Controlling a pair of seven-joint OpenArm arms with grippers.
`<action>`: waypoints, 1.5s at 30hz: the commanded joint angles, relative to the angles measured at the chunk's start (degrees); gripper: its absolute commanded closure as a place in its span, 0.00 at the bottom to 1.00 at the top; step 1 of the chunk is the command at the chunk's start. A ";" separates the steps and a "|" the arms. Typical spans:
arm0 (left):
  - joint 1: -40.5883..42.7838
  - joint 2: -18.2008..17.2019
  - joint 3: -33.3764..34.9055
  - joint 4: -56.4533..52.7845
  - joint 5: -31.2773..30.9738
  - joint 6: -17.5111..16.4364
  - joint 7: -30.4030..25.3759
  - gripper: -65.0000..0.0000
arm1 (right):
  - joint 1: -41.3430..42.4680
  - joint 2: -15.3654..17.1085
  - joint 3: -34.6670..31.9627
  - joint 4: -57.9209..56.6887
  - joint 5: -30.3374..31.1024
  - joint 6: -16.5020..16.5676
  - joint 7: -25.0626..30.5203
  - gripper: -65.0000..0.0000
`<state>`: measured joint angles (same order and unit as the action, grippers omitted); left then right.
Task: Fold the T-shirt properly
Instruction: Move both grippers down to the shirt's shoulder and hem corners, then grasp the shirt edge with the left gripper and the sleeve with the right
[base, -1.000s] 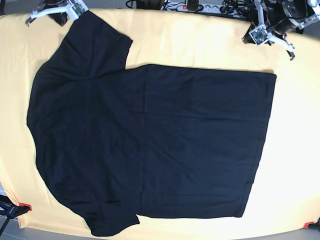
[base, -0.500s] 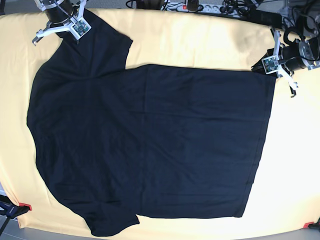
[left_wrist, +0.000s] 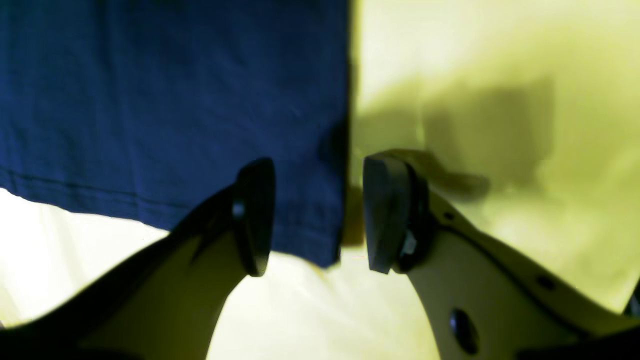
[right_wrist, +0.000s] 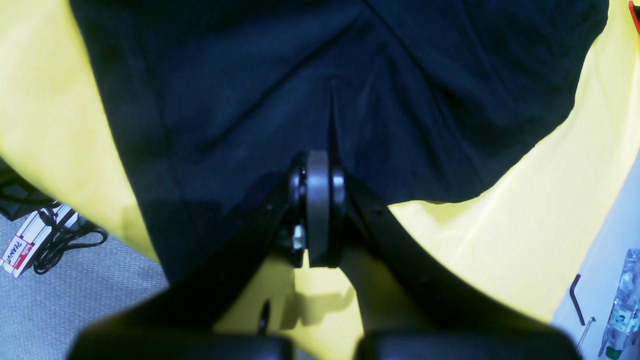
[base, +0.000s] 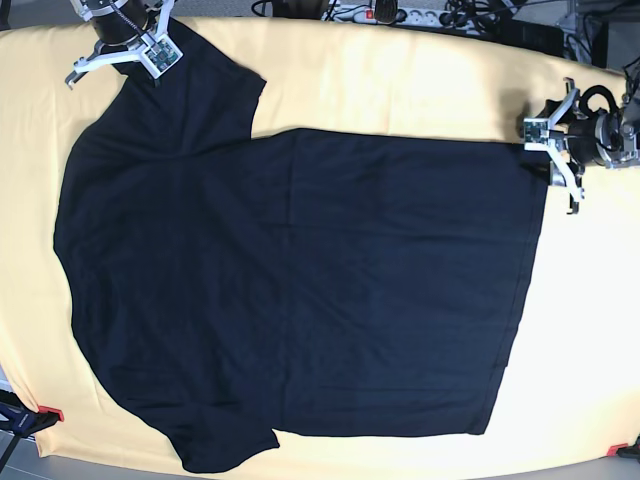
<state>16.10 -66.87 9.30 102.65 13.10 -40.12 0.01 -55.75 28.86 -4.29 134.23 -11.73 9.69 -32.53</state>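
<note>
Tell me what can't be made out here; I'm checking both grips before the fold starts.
- Right wrist view: right gripper pads hide any T-shirt cloth between them.
- Left wrist view: blur; left gripper is open at the hem corner, but contact with it is unclear.
- Base view: both grippers' height over the cloth is hard to judge.

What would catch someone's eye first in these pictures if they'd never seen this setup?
A large black T-shirt lies spread flat over most of the yellow table cover. At the sleeve in the base view's top left, the right gripper is shut, with creases radiating from it. On the opposite side, the left gripper stands open astride the hem corner.
</note>
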 joint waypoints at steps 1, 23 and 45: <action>-0.94 -1.79 0.00 0.07 0.44 0.12 -0.48 0.54 | -0.63 0.50 0.26 0.77 -0.24 -0.48 0.83 1.00; -7.43 -1.31 0.44 -6.67 10.21 1.77 -12.98 0.54 | -0.63 0.50 0.26 0.77 -0.24 -0.48 0.83 1.00; -6.45 -0.59 0.46 -6.67 10.23 0.12 -15.67 0.54 | -0.63 0.50 0.26 0.77 -0.24 -0.50 0.83 1.00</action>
<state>10.28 -65.84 10.50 95.53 23.86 -40.18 -15.00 -55.72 28.86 -4.29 134.23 -11.73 9.67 -32.53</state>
